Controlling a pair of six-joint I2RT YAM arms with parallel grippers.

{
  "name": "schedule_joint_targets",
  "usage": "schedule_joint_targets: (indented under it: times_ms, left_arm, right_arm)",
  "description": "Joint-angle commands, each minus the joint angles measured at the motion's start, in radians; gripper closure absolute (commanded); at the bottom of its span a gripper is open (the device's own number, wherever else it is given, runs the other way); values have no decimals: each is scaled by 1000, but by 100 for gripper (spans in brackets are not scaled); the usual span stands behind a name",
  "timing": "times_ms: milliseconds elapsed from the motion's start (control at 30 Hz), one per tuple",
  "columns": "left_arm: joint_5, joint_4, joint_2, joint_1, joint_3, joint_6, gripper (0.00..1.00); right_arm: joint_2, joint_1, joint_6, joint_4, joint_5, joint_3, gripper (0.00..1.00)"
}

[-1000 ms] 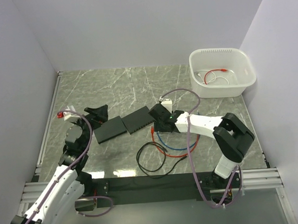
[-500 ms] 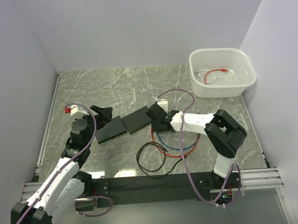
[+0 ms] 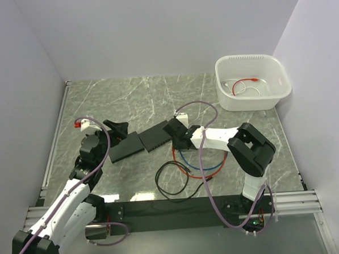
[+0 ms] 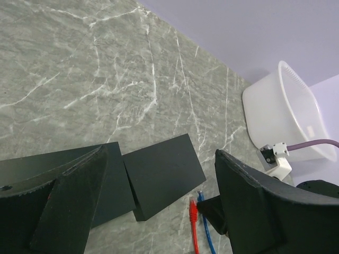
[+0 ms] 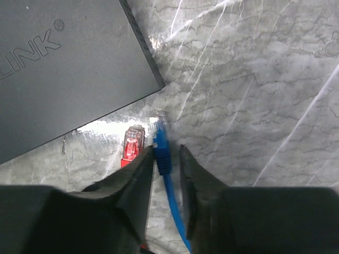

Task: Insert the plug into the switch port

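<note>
So, the right gripper [image 5: 165,153] is closing its fingers around the blue plug [image 5: 160,138], at the boot right behind the clear tip. The tip points up toward the corner of the switch with the LINK lettering [image 5: 63,69] but sits apart from it, with bare marble between the two. Just beside it on the left is a red plug [image 5: 132,143], which lies on the table [image 3: 145,100], outside the fingers.

From the overhead camera we see the right arm stretched across toward the middle. Its gripper is low by the near right corner of that switch [image 3: 157,135]. A second switch [image 3: 125,146] lies touching the first one on its left, both flat and angled the same way. The blue cable [image 3: 189,163] and red cable [image 3: 213,171] loop around on the marble behind the gripper. A black cable [image 3: 172,184] is coiled closer to the arm bases.

Meanwhile the left gripper [image 4: 159,156] hangs above the second switch with its fingers spread wide and nothing between them. In its wrist view we look down on both black boxes.

Over in the far right corner sits a white bin [image 3: 253,102] with a red lead and a white lead in it. We can just make out a row of ports along the near edge of the right-hand switch from overhead.
</note>
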Motion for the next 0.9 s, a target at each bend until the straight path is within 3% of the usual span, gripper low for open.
schedule_joint_targets:
  times_ms: [0, 133, 167, 367, 400, 467, 567, 733, 867]
  left_arm:
    - [16, 13, -13, -6, -1, 23, 12]
    - [35, 15, -10, -17, 10, 63, 16]
    - [42, 3, -8, -18, 16, 74, 16]
    - [137, -88, 21, -44, 131, 178, 17]
    - [165, -82, 19, -51, 136, 184, 8]
    - [244, -51, 15, -69, 128, 172, 1]
    - [352, 82, 10, -80, 72, 111, 1]
    - [541, 400, 39, -98, -28, -23, 1]
    - [588, 467, 104, -162, -26, -23, 5]
  right_arm:
    - [15, 9, 1, 9, 2, 0, 71]
    - [-12, 9, -23, -8, 26, -1, 99]
    - [-25, 9, -31, -23, 28, 0, 100]
    - [-219, 32, -128, -30, 37, -44, 100]
    - [-254, 38, -161, -16, 28, -57, 100]
    - [-356, 41, -191, 24, -29, -101, 100]
    - [-503, 41, -247, 148, -124, -211, 100]
    - [-727, 41, -297, 430, -454, -432, 100]
    - [-795, 40, -258, 606, -602, -553, 100]
